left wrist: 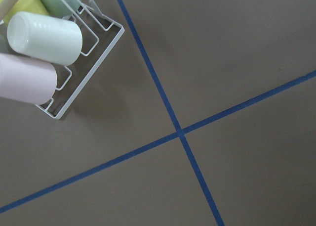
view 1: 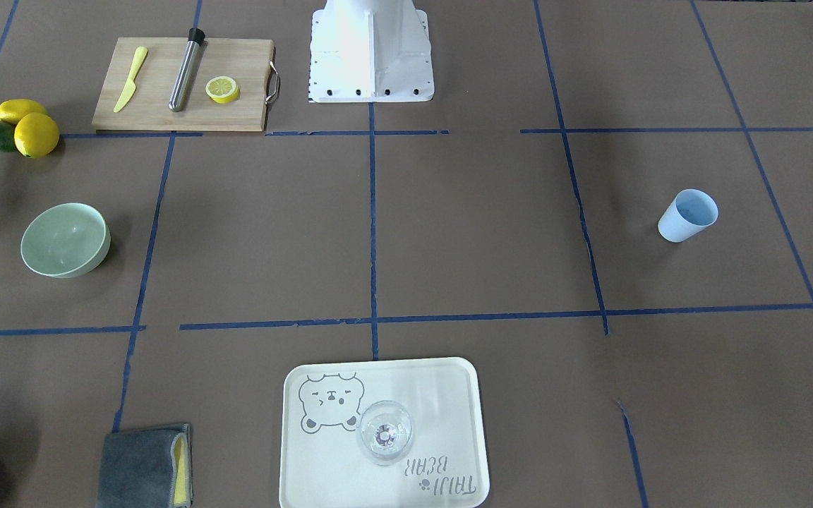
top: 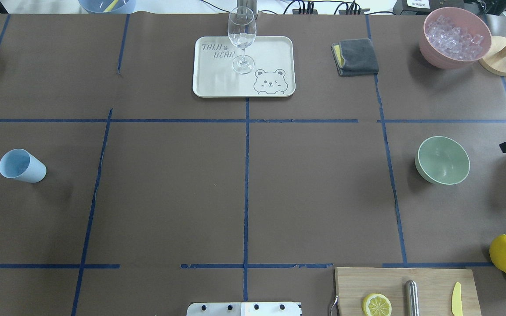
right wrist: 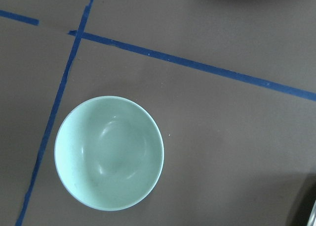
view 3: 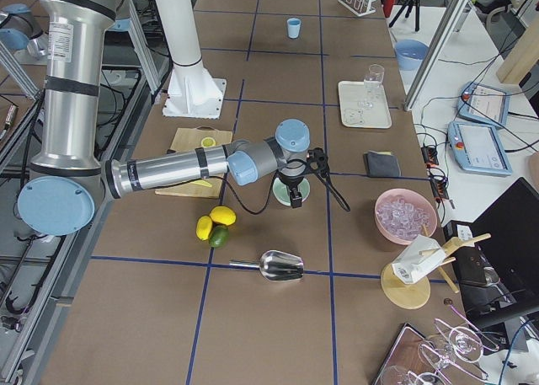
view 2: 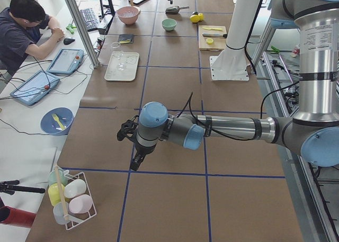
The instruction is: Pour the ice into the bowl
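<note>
The right gripper (view 3: 296, 201) is moving high up beside the bowl (right wrist: 108, 153), which is sitting empty. I cannot tell how wide its jaws are. The ice (top: 455, 35) is lying heaped in a pink bowl (top: 440, 59) farther out from this gripper. The left gripper (view 2: 135, 160), its gap equally unreadable, is hanging near a wire rack (left wrist: 90, 75) holding pastel cups (left wrist: 47, 38).
</note>
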You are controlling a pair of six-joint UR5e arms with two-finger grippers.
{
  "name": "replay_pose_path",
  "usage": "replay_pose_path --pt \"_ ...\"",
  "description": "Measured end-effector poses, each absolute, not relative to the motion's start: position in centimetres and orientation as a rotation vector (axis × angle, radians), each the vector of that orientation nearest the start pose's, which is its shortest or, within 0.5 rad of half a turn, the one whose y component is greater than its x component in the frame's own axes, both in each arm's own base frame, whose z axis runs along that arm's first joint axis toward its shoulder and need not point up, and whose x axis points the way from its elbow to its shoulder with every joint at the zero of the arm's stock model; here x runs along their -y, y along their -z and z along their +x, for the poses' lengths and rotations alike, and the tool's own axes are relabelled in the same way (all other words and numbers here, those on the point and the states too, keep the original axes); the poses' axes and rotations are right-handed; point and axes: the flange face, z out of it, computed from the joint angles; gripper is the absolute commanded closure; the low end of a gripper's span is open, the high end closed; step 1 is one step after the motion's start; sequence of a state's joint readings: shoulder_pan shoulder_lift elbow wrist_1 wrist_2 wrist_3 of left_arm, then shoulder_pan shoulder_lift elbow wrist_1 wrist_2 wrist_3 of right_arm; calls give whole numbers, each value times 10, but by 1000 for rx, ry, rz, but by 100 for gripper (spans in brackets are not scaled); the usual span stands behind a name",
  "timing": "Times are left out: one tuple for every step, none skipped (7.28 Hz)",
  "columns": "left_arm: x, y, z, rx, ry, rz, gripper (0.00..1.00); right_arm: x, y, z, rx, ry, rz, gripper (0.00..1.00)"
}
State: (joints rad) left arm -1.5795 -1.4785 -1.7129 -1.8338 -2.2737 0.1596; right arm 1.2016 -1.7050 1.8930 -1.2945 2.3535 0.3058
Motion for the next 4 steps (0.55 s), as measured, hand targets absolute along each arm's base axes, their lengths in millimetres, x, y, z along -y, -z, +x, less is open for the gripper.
replay_pose_path --pt "470 -606 -74 -672 -248 345 0 439 -530 -132 834 219 145 11" --pt "468 -604 -74 -673 -247 345 0 438 -535 -154 803 193 129 15" --pt "466 -600 -75 -672 -247 350 0 442 -543 -168 785 180 122 22" --pt "465 -596 -76 -671 -248 358 0 450 -552 -179 778 172 117 28"
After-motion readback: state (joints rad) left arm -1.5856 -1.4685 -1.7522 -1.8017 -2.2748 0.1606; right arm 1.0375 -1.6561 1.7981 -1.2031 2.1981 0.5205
